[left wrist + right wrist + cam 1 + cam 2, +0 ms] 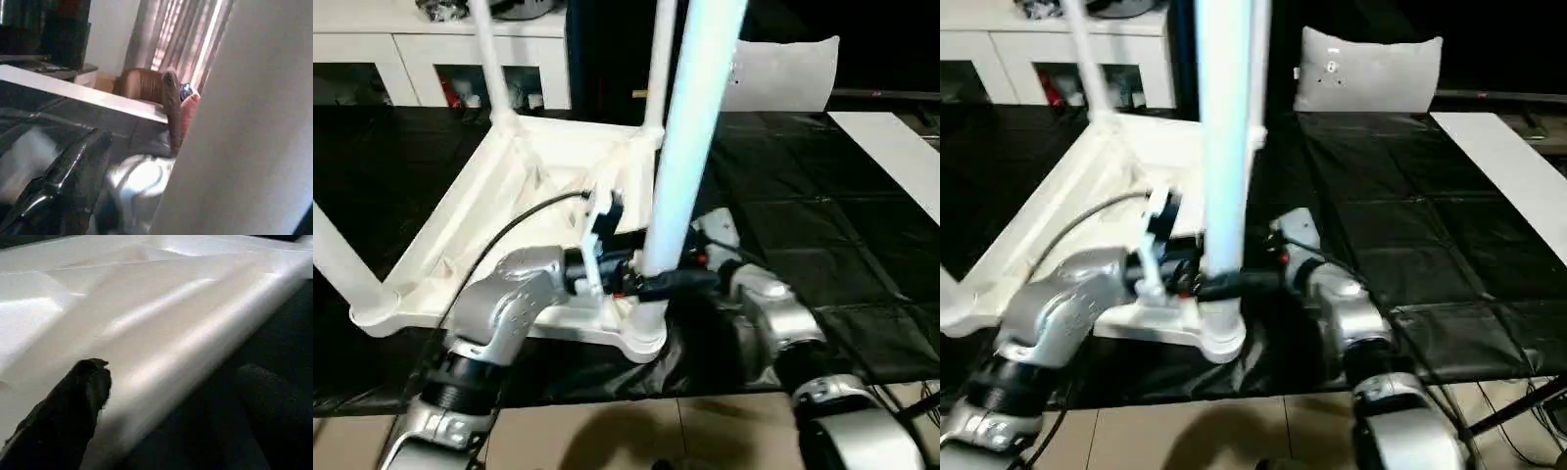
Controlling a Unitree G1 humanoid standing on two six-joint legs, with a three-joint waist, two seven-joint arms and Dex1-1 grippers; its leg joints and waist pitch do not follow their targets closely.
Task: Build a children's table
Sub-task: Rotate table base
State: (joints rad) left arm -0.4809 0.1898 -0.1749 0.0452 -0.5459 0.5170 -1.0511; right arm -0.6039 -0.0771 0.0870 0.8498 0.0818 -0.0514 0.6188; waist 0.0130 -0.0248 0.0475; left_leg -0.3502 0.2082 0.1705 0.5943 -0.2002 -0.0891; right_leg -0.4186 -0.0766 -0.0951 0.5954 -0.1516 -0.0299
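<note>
**Both end effectors at near-corner leg**

Tabletop lies upside down, ribbed side up, on black mat. 4 legs stand in the corner sockets: 2 at far corners, 1 at left edge, and the near leg rising from the near-right socket, closest to the robot.

Left end effector sits on the near leg's left side, just above the socket; right end effector reaches in from the right lower down, black finger lying across the leg's base. Both are pressed close to the leg; can't tell if either set of fingers is closed on it. White cabinet behind, pillow at far right.
</note>
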